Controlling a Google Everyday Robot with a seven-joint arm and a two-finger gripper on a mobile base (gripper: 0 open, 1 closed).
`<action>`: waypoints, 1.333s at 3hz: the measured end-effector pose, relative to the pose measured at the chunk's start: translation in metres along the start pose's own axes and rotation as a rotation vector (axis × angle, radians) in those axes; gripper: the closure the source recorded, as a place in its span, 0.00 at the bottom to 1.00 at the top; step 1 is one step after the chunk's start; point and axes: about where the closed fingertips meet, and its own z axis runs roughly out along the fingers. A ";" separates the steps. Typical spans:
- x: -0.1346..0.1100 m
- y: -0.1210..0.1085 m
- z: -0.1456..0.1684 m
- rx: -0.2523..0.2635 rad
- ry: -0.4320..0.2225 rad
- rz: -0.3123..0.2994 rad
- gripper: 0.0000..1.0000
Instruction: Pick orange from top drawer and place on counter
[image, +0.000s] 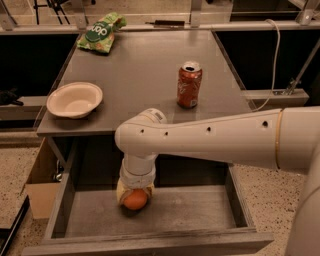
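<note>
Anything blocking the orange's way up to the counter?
Nothing visible. The gripper is at the orange in the top drawer; on the counter, the soda can, bowl and bag leave the middle bare.

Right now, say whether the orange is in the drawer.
In: the orange rests inside the top drawer, the gripper directly over it.

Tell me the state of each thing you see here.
top drawer, pulled open.
orange, in the drawer, under the gripper.
gripper, down in the drawer, over the orange.
soda can, upright on the counter.
bowl, upright, empty.
chip bag, lying flat.
</note>
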 end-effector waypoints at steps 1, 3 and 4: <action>0.000 0.000 0.000 0.000 0.000 0.000 1.00; -0.024 0.008 -0.045 -0.030 0.067 0.033 1.00; -0.051 0.010 -0.090 -0.043 0.164 0.049 1.00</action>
